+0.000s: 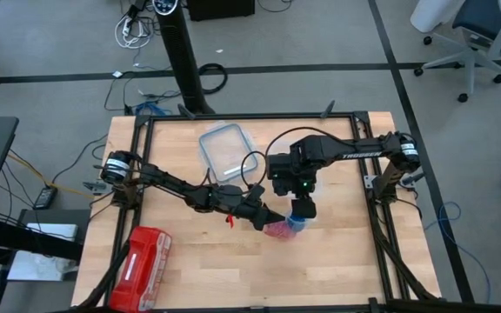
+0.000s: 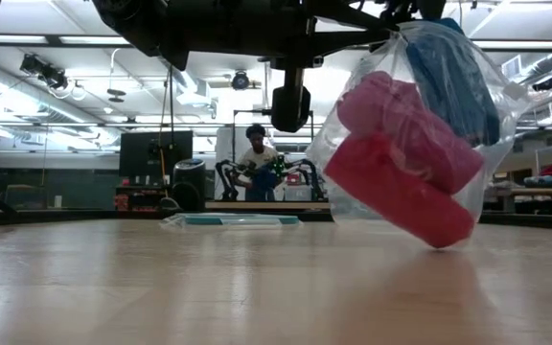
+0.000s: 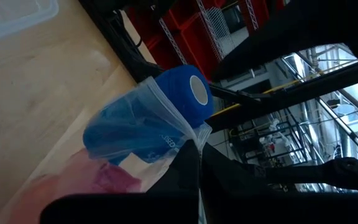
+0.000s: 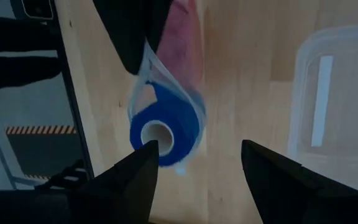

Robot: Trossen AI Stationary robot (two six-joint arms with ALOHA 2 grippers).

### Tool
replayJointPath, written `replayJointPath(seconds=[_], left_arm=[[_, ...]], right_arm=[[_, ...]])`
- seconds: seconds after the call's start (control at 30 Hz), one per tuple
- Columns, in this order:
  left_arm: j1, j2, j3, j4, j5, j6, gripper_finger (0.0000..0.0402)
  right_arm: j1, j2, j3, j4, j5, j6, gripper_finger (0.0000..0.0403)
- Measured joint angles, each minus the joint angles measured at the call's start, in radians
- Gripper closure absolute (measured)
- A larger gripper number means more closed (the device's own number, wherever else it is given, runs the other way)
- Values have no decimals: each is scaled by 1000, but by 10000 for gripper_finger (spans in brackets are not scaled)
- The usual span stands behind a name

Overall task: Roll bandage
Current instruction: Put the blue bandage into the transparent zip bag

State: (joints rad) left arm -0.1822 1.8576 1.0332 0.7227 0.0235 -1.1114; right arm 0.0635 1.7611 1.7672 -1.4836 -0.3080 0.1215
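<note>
Blue cloth, wound into a stubby roll, is the bandage [image 4: 163, 127]; it sits in the mouth of a clear plastic bag [image 2: 353, 192] at the middle of the table [image 1: 337, 269], slightly toward 4 o'clock in the high view. In the left wrist view the roll [image 3: 182, 93] shows its pale hollow core and pokes partly out of the bag's rim, with more blue fabric behind the film. 2 pink-red rolls [image 2: 401, 163] lie deeper in the same bag, below the blue one in the low view, where the bag hangs tilted with its bottom corner near the wood.

The left gripper [image 1: 261, 219] reaches in from 9 o'clock, its fingers pinched tight on the bag's edge, which runs as a thin fold of film between them in its wrist view. The right gripper [image 4: 197, 163] comes from 3 o'clock and hovers just over the roll, fingers spread wide and holding nothing, the roll's open end facing up between them.

At 11 o'clock from the bag lies a clear lid [image 1: 227, 149], flat on the wood. A red pack [image 1: 142, 265] rests near the 7 o'clock corner. Beyond the table, a person [image 2: 255, 158] sits far back in the room.
</note>
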Motion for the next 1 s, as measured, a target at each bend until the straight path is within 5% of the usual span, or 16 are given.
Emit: replayJointPath(seconds=[0.63, 1.0], left_arm=[[0, 0, -2, 14, 2, -4, 398], [-1, 0, -2, 15, -1, 6, 398]], right_arm=[[22, 9, -115, 251, -1, 73, 175], [18, 9, -109, 249, -37, 114, 175]])
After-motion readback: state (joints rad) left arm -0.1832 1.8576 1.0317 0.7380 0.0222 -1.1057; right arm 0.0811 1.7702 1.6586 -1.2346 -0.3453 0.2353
